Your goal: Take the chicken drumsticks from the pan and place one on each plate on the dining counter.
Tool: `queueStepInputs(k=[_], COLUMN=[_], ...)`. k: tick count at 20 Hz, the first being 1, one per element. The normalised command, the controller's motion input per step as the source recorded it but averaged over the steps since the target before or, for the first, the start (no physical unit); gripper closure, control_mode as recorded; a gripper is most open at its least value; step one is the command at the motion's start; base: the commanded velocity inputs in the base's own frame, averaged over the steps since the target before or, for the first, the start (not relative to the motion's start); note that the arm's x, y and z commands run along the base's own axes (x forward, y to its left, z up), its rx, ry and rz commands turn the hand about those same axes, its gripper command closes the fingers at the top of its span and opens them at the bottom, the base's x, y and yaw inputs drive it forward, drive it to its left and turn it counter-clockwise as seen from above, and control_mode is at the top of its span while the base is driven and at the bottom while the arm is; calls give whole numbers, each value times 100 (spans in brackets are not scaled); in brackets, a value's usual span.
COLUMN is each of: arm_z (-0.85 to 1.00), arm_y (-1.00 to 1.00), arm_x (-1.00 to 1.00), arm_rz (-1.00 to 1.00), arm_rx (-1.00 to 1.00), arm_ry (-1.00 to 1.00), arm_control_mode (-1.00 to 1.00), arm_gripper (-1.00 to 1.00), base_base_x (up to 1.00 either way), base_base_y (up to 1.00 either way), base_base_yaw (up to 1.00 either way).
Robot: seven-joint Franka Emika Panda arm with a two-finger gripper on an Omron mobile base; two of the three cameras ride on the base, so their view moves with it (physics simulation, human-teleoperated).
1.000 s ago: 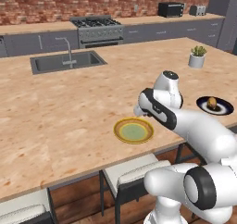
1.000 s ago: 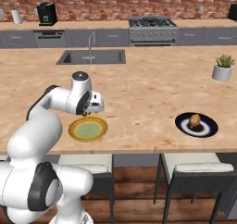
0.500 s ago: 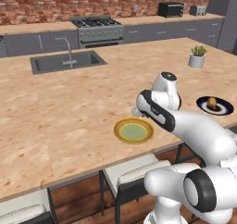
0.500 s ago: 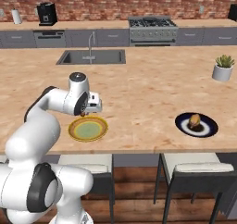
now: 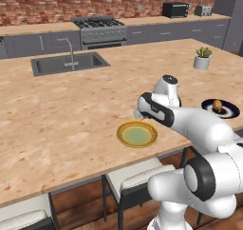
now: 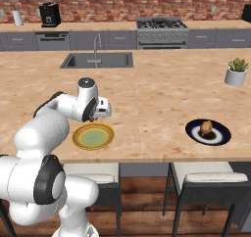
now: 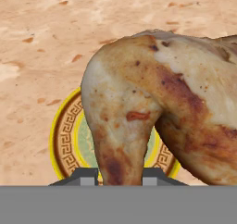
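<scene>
Golden drumstick [image 7: 157,102], clamped in the gripper [image 7: 113,177], seems to be over the yellow-green plate [image 6: 93,136]; released now, it might miss.

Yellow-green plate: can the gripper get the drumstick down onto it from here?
Probably yes. The gripper, shut on the drumstick, hangs over the far rim of the yellow-green plate, whose face is bare.

The white arm [image 6: 54,118] reached forward, elbow bent, wrist turned down; its gripper [image 7: 119,177] was clamped tight on a drumstick [image 7: 162,107].
</scene>
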Motion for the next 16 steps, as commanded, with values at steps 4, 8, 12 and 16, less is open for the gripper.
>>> queueStepInputs(k=[4, 8, 12, 16], arm_z=[-24, -45, -46, -36], arm_y=[4, 15, 17, 3], arm_x=[84, 62, 10, -5], arm_rz=[1, 0, 0, 0], arm_rx=[0, -3, -1, 0], arm_ry=[4, 15, 37, 34], arm_control_mode=[-100, -100, -100, -100], arm_gripper=[100, 100, 100, 100], base_base_x=[0, 0, 0, 0], base_base_y=[0, 0, 0, 0], base_base_yaw=[0, 0, 0, 0])
